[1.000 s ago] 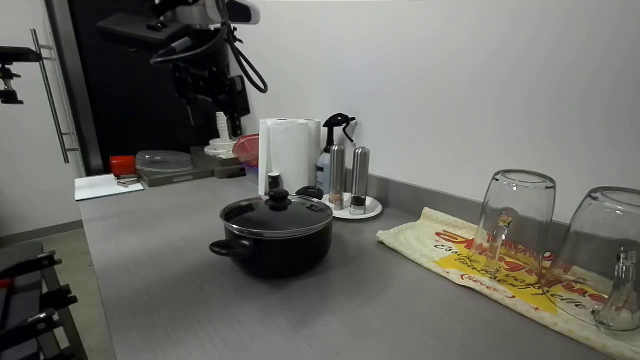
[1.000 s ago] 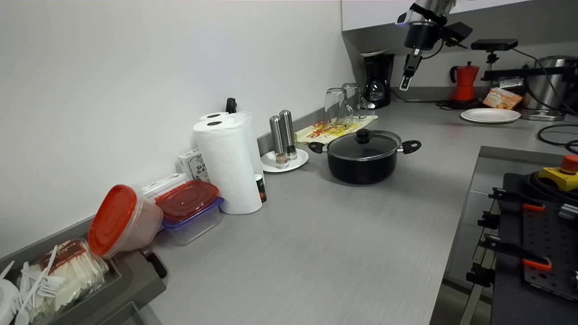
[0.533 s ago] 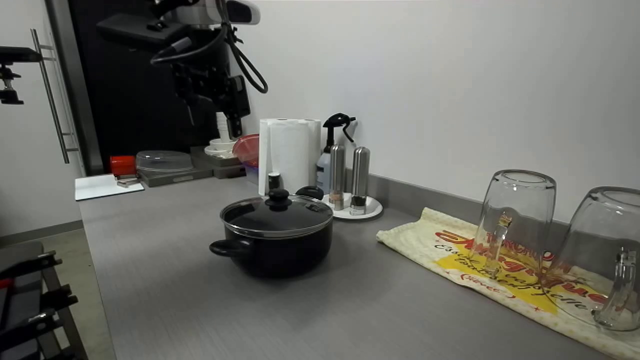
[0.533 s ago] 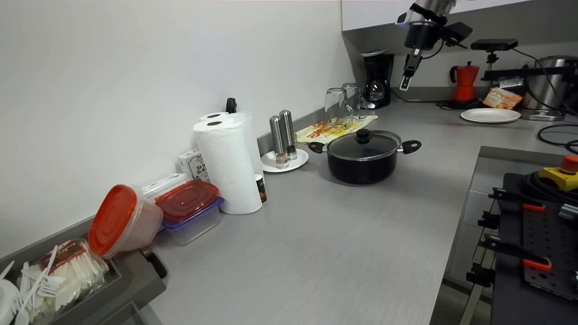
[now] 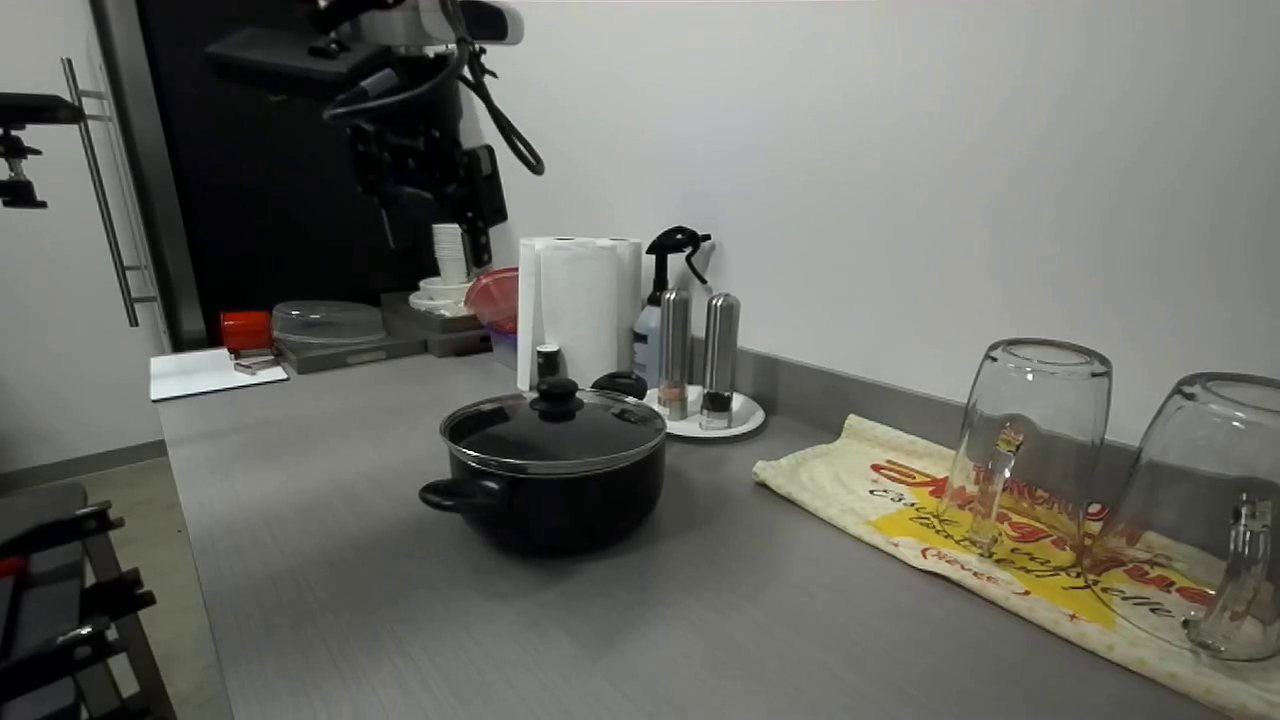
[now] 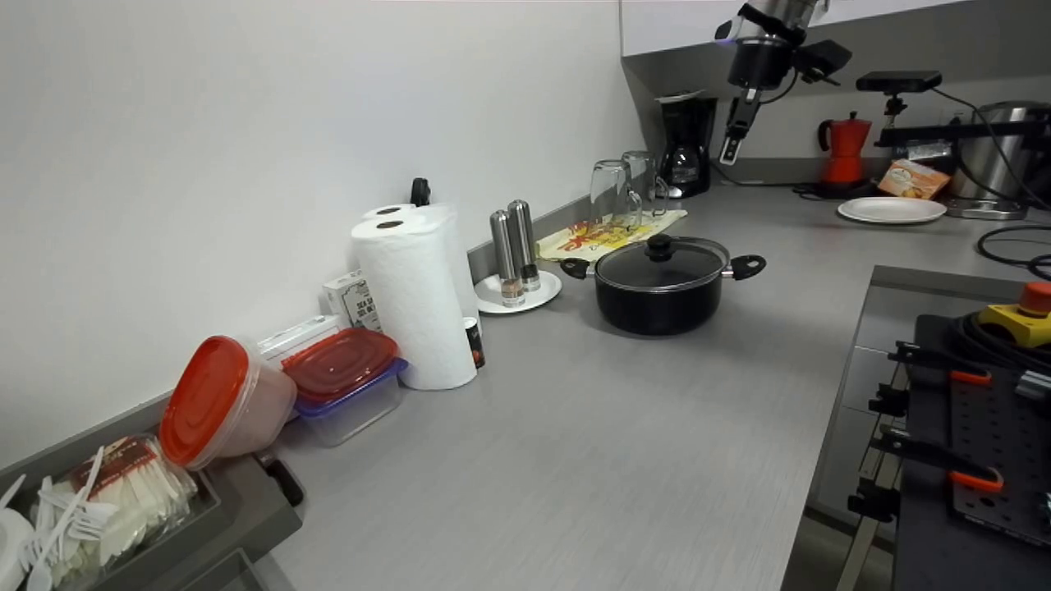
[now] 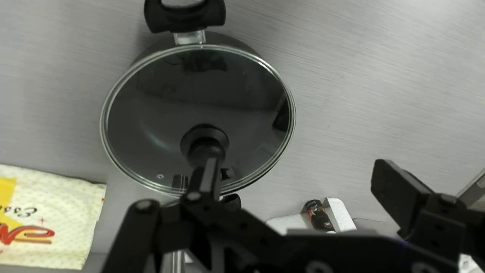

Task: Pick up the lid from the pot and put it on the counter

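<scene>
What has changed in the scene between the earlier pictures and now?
The open gripper has shifted slightly towards the wall in both exterior views. Nothing was taken hold of or let go. The lid stays on the pot, which has not moved.

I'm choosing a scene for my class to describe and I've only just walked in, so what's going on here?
A robot arm hangs above the grey counter, its jaws wide apart and holding nothing. The glass lid, with its black knob, sits on the pot, and the arm is touching neither. The lid is meant to go onto the counter, so the lifting has yet to happen. A printed cloth under two glass mugs lies nearby.
</scene>
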